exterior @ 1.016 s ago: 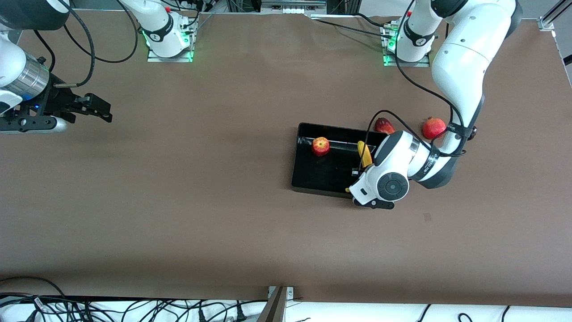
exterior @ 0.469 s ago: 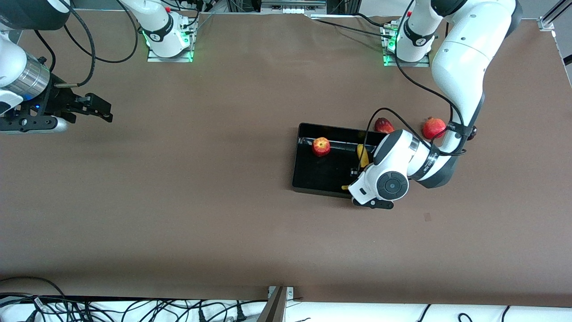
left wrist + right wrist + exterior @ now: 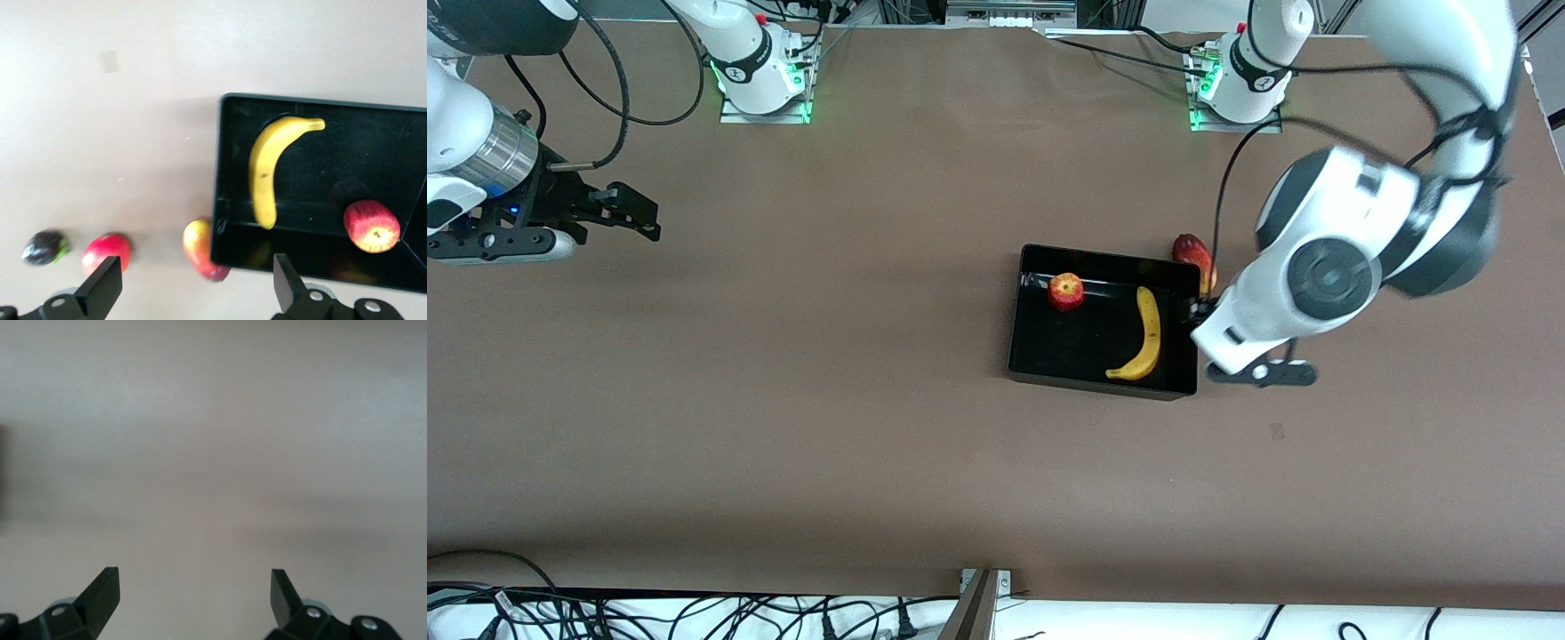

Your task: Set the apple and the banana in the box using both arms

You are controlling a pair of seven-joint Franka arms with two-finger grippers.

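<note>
Your left gripper hangs in the air with its fingers spread wide and nothing between them, over the edge of the box that faces the left arm's end of the table. In the left wrist view you see the box directly below, its black walls glossy. The banana lies flat in the box, along the wall nearest your left gripper, curved, with one tip toward the front camera. The apple sits in the same box, well apart from the banana, close to the box wall farthest from the front camera. Just outside the box, touching or nearly touching that corner, lies an oval red-and-yellow fruit. Farther out from the box you find a round red fruit and then a small dark fruit on the bare table. Your right gripper waits well away from the box, at the right arm's end of the table, fingers spread and empty.
</note>
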